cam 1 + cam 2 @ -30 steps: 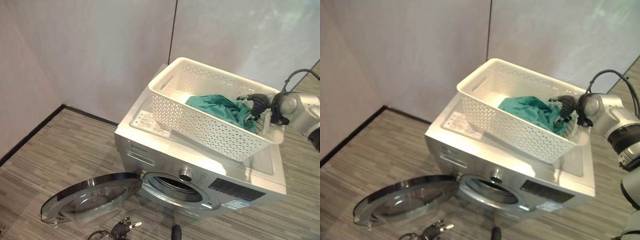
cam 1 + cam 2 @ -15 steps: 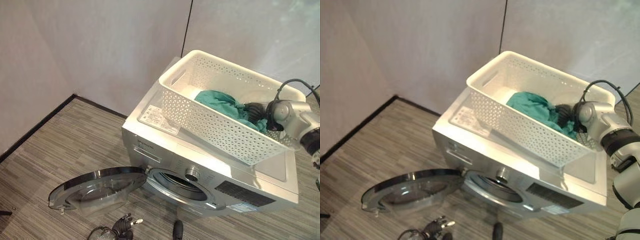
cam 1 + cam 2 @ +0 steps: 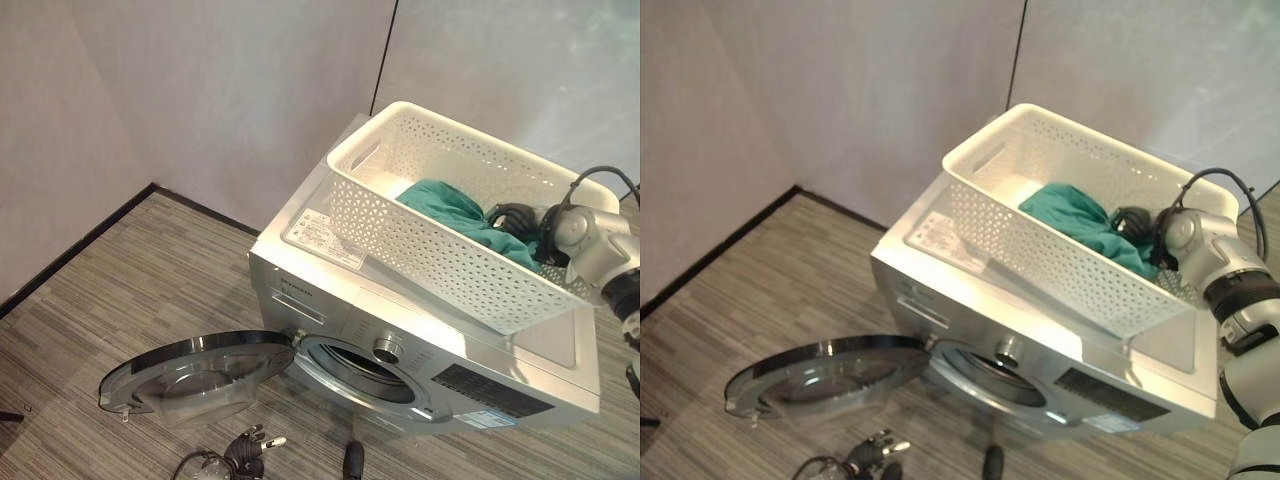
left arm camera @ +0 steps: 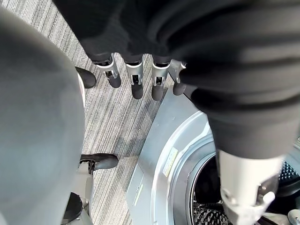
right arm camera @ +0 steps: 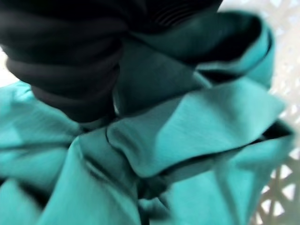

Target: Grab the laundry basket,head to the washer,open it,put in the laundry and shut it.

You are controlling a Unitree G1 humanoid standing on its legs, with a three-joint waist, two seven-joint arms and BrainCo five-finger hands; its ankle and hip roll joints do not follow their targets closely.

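One second of frames shifted the whole view, so the head camera had moved; the washer (image 3: 420, 330) and basket (image 3: 440, 250) sat put. Real change: the right hand (image 3: 512, 218) had gone from above the green cloth (image 3: 455, 212) by the basket's right end down into it. In the right wrist view the dark cover was buried in teal folds (image 5: 197, 140). Fingers were hidden in the fabric, so I couldn't tell whether they had closed on it.

Basket stood on top of the washer, cloth inside it toward the right end, not lifted yet. Washer door (image 3: 195, 372) hung fully open, swung out low to the left, drum (image 4: 211, 197) clear.

Left hand (image 4: 136, 70) hung low by the washer front, fingers straight and loosely spread, holding nothing.

My read: carry and door-open steps were done, grab in progress. Next would be lift, move to the drum, then shut the door. Risk: a shallow pinch could drop the cloth on the rim.
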